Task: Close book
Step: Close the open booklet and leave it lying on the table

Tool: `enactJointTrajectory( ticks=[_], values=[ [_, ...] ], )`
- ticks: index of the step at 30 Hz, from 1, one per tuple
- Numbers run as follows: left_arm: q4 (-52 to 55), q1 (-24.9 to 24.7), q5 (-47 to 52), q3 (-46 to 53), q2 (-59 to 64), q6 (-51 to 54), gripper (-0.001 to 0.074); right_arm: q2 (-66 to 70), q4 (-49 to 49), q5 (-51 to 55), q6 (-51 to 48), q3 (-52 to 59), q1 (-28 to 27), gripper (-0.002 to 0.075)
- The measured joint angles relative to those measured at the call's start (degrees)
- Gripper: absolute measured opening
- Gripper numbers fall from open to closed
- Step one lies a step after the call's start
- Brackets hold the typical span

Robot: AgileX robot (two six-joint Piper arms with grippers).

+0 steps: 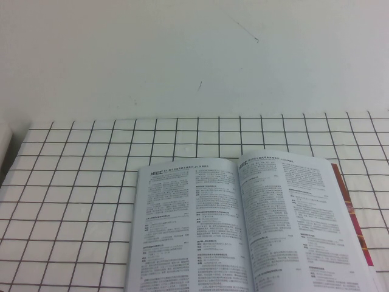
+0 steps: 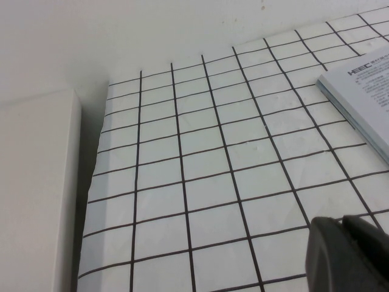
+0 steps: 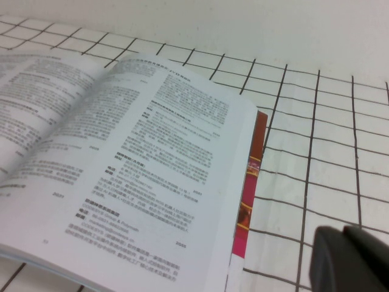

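An open book (image 1: 243, 225) lies flat on the gridded cloth near the table's front, right of centre, with printed pages facing up. Its red cover edge (image 1: 351, 213) shows under the right-hand pages. Neither gripper appears in the high view. In the left wrist view my left gripper (image 2: 343, 222) hovers over the cloth, shut and holding nothing, with the book's corner (image 2: 364, 91) some way off. In the right wrist view my right gripper (image 3: 343, 231) is shut and holding nothing, just beside the book's (image 3: 134, 158) right-hand edge and red cover (image 3: 252, 176).
A white cloth with a black grid (image 1: 91, 182) covers the table up to a plain white wall (image 1: 182, 55). A white box-like block (image 2: 36, 182) stands off the cloth's left edge.
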Motion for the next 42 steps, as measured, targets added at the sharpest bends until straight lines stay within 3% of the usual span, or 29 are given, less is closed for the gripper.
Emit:
enactJointTrajectory(
  ticks=[29,34,42],
  values=[
    [-0.01,0.0,-0.79,-0.08,0.0,0.85,-0.0004,0.0,0.74,1.02,0.0,-0.17,0.0,-0.0003],
    [-2.1,0.0,-8.1,0.15,0.0,0.85,-0.0004,0.0,1.98,-3.41,0.0,0.09,0.0,-0.0003],
    [-2.81,0.0,-31.43,0.15,0.0,0.85,-0.0004,0.0,2.88,-25.73,0.0,0.09,0.0,-0.0003]
  ],
)
